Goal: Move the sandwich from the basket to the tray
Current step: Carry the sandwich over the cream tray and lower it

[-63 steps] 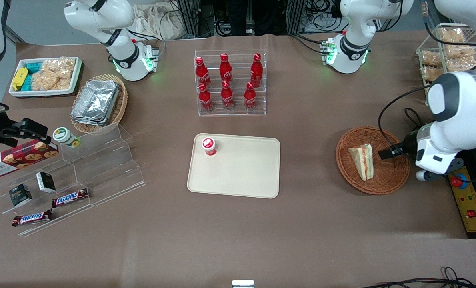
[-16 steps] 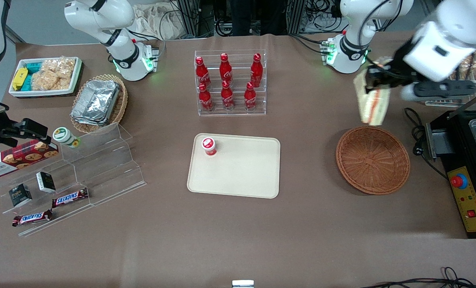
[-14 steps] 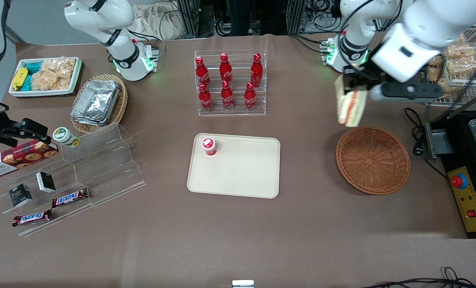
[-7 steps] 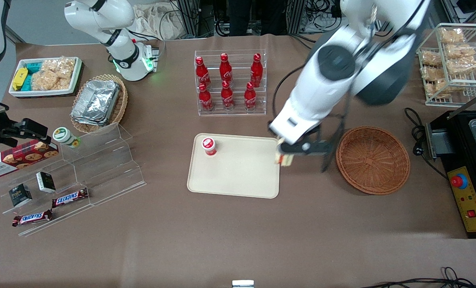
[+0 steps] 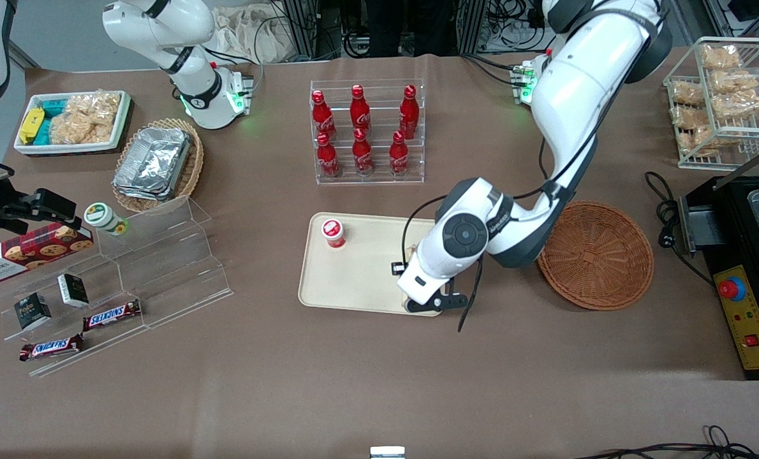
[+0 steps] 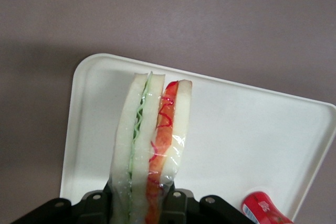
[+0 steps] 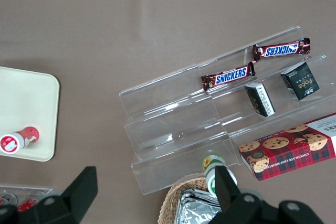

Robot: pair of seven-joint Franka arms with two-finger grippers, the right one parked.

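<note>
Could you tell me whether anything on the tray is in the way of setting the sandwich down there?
Nothing visible is. The gripper holds the sandwich over a bare part of the tray. The only item on it, a small red-capped bottle, stands at the corner farther from the front camera, apart from the sandwich.

The sandwich (image 6: 149,145) looks wrapped in clear, glossy film over soft white bread. The gripper (image 6: 142,205) clamped on it is matt black plastic. The tray (image 5: 360,274) is smooth, matt beige plastic; the basket (image 5: 599,258) is rough reddish-brown wicker. A matt brown cloth (image 5: 354,382) covers the table. At upper centre of the front view, shiny red bottles (image 5: 360,127) stand in a clear acrylic rack (image 5: 418,172). At upper left, crinkled foil containers (image 5: 153,162) gleam.
</note>
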